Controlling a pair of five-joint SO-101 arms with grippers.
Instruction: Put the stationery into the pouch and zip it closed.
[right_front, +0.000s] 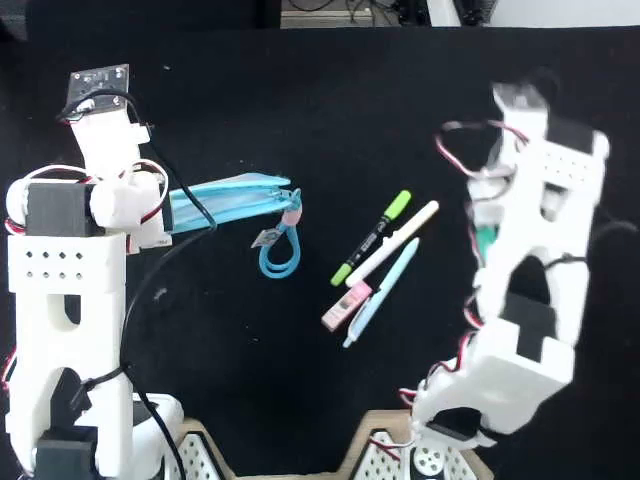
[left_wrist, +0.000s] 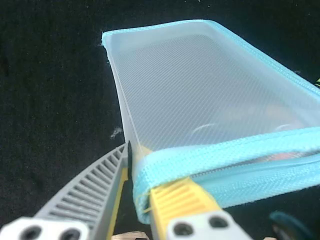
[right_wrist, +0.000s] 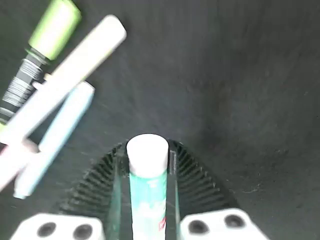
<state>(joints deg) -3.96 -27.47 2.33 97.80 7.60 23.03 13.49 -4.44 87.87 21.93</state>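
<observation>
Jaws: your left gripper (left_wrist: 137, 167) pinches the pouch (left_wrist: 200, 100) corner at table 9 o'clock, your right gripper (right_wrist: 146, 161) clamps a white-capped stick (right_wrist: 148, 200) at 3 o'clock; four loose pieces (right_front: 372, 262) at centre remain unpacked, zipping apparently undone.

Item one, our left arm (right_front: 65, 290): wrist turned inward, left gripper (left_wrist: 134, 159) clamped on the pouch (left_wrist: 200, 90) corner. Item two, our right arm (right_front: 530, 250): bent over the table, right gripper (right_wrist: 146, 150) pinching a white-capped stick (right_wrist: 148, 180).
</observation>
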